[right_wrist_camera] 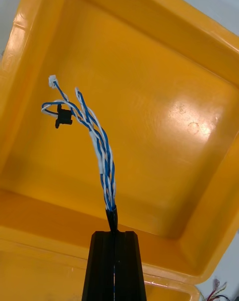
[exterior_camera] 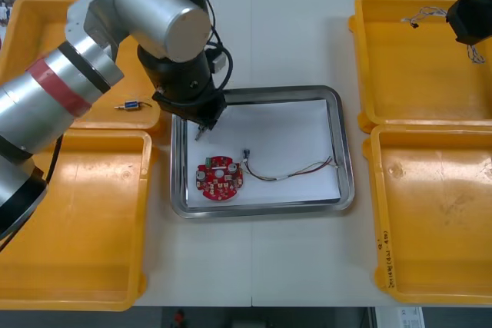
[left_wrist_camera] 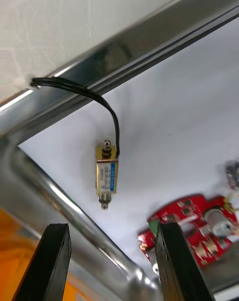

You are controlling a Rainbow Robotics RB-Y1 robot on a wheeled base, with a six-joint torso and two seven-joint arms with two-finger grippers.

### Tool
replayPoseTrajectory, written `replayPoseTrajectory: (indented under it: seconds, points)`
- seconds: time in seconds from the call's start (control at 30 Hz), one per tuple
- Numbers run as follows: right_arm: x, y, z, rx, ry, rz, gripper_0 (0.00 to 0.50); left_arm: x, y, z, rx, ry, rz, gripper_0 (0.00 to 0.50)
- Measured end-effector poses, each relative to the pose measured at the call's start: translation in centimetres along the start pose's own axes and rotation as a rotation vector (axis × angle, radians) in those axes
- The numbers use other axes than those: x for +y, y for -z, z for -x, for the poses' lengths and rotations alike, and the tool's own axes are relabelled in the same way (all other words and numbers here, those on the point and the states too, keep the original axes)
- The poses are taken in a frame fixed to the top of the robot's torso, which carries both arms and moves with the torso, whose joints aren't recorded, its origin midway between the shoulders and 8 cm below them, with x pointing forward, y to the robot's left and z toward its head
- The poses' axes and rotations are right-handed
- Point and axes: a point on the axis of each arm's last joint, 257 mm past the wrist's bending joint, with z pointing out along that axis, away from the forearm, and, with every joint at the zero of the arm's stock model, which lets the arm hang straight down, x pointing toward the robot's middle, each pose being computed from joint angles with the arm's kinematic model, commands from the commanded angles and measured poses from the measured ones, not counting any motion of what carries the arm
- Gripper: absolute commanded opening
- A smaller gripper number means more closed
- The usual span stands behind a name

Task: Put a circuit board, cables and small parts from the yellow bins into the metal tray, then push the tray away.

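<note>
Because the small metal part (left_wrist_camera: 107,174) already lies flat on the white floor of the metal tray (exterior_camera: 344,151), close to a corner with its black lead draped up onto the rim, the left jaws stand apart just above it and hold nothing; that delivery looks complete. The round red circuit board (exterior_camera: 219,178) and a red and yellow cable (exterior_camera: 288,170) lie in the same tray, making 3 items in. Across the tabletop (exterior_camera: 284,36), the right jaws hang over the far right yellow bin (exterior_camera: 415,74), clamped on 1 end of a twisted blue and white cable (right_wrist_camera: 97,132) so its strands trail free. The tray is not yet pushed away.
</note>
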Motion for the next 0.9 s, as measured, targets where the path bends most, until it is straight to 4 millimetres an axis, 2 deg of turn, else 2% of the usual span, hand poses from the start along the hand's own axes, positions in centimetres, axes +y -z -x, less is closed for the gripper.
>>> replayPoseTrajectory:
  seconds: [0.2, 0.4, 0.6, 0.73, 0.9]
  points:
    - [1.6, 0.3, 0.9, -0.036, 0.029, 0.057, 0.001, -0.1, 2.9, 0.8, -0.032, 0.015, -0.03, 0.5]
    - [5.0, 1.5, 2.8, -0.102, 0.128, 0.127, 0.001, 1.3, 4.5, 1.6, -0.058, 0.034, -0.033, 0.5]
    - [8.6, 2.2, 4.2, -0.135, 0.29, 0.139, 0.002, 2.8, 5.2, 2.1, -0.08, -0.168, 0.007, 0.5]
    - [11.9, 2.5, 5.0, -0.154, 0.382, 0.148, 0.002, 3.7, 5.5, 2.5, -0.089, -0.313, 0.038, 0.5]
    - [17.5, 2.3, 5.5, -0.165, 0.502, 0.197, 0.001, 4.7, 6.0, 2.9, -0.103, -0.298, 0.039, 0.5]
